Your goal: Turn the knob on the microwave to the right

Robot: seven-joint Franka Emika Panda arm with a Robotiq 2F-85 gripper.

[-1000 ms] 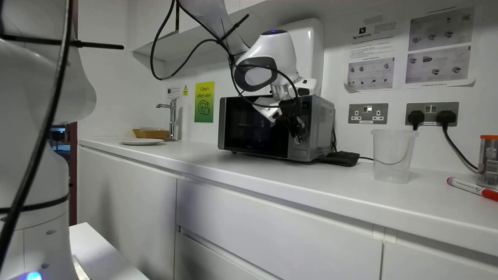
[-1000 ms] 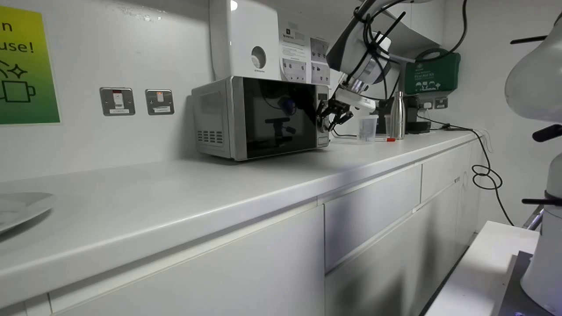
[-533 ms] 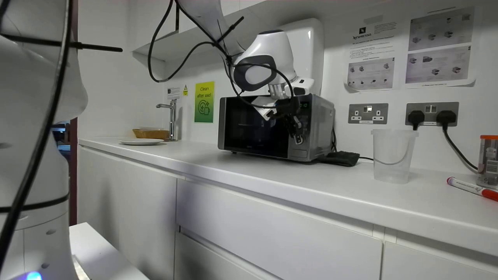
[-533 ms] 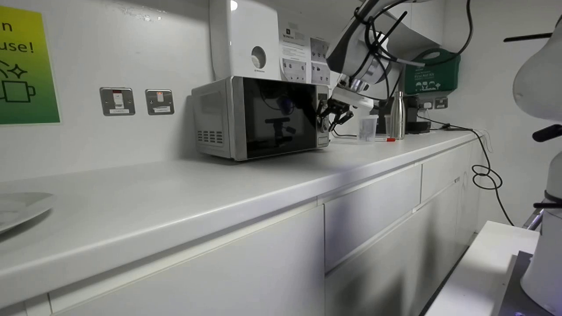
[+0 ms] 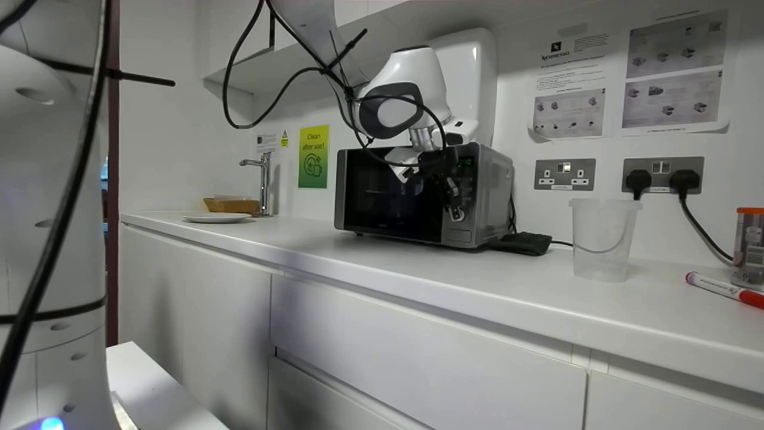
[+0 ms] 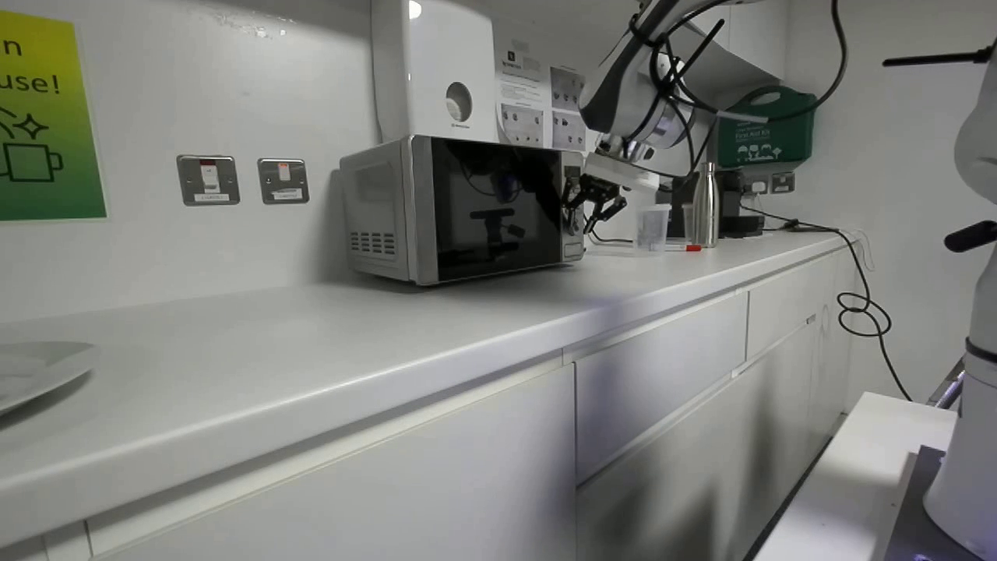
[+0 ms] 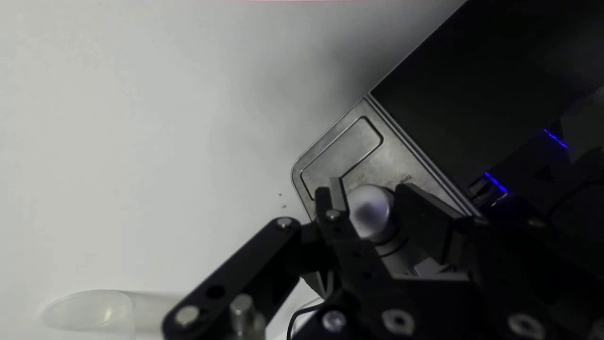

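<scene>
The silver-grey microwave point(image 5: 388, 194) with its dark glass door stands on the counter; it also shows in an exterior view point(image 6: 498, 214). My gripper point(image 5: 452, 200) is at the lower part of its control panel, and is there too in an exterior view point(image 6: 579, 214). In the wrist view the round silver knob point(image 7: 370, 211) sits between the two black fingers of my gripper point(image 7: 368, 186). The left finger covers part of its lower edge. A thin dark strip shows between the knob's face and the right pad. Whether the pads touch the knob cannot be seen.
A white wall box point(image 5: 477, 77) hangs above the microwave. A clear tub point(image 5: 604, 239), a dark cloth point(image 5: 522, 243) and a red marker point(image 5: 725, 289) lie to its right. A white plate point(image 5: 218, 218) is far left. Cables point(image 5: 352, 89) hang along my arm.
My hand and wrist have shifted slightly left in both exterior views, and the arm's upper links have swung. The fingertips stay close to the same spot on the panel. The microwave has not moved.
</scene>
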